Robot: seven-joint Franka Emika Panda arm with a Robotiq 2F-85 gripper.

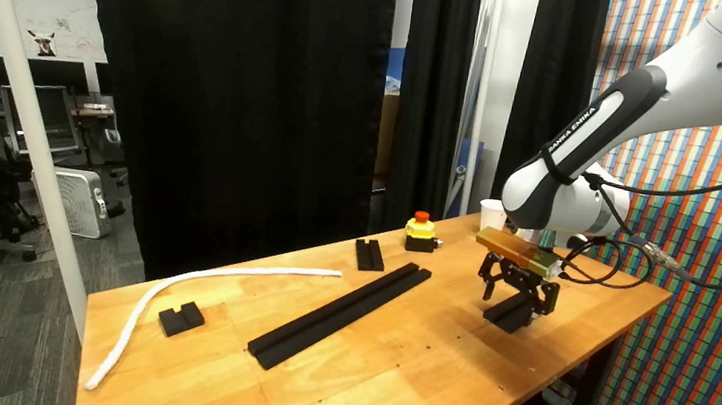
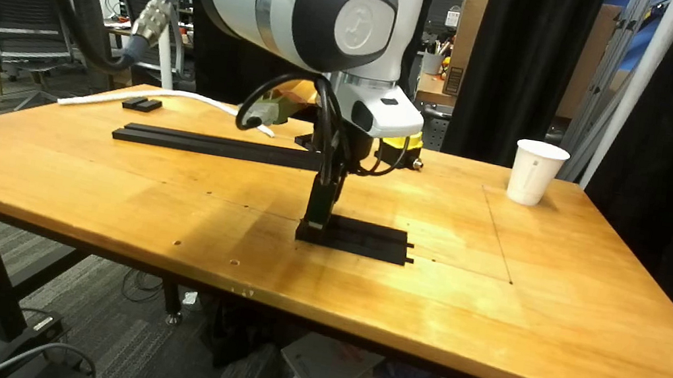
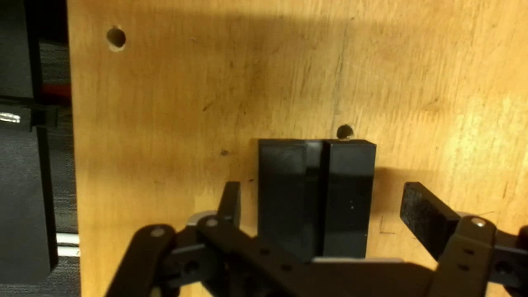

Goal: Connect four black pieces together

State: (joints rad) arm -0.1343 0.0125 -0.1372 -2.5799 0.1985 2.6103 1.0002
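Observation:
A flat black piece [image 2: 369, 239] with a groove along its length lies on the wooden table, two small prongs at one end. My gripper [image 3: 321, 194] stands open above it; in the wrist view, wood shows between each finger and the sides of this black piece [image 3: 284, 198]. The arm's linkage covers the lower part of it there. Farther off, a long black strip [image 1: 338, 315] lies flat, apparently the other black pieces end to end. Seams along it are too faint to count. In an exterior view the gripper and its cables hide one end of the strip [image 2: 209, 145].
Two small chunky black blocks, a notched block [image 1: 181, 319] and a grooved block [image 1: 369, 255], lie beyond the strip. A white cable [image 1: 217, 273] curves along the far side. A yellow-red stop button [image 1: 420, 232] and a white cup [image 2: 536, 172] stand near the back edge.

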